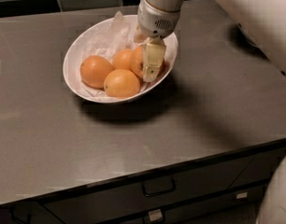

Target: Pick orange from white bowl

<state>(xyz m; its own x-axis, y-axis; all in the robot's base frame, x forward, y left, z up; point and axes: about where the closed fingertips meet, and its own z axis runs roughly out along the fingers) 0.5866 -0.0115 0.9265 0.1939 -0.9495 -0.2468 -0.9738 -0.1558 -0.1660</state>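
Note:
The white bowl (pixel 77 50), shallow and lined with crinkled white paper, sits at the back middle of the counter. It holds several oranges. The deep-coloured orange (pixel 136 62) lies at the bowl's right side, partly hidden by my gripper. My gripper (pixel 147 69) reaches down from above into the right side of the bowl and sits right against this orange, covering its right half. Three paler oranges lie to its left: one at the left (pixel 95 71), one at the front (pixel 121 83), one behind (pixel 122 58).
The bowl stands on a grey metal counter (pixel 189 125) with drawers (pixel 158 186) under its front edge. My white arm (pixel 255 13) crosses the upper right. Dark tiles run along the back wall.

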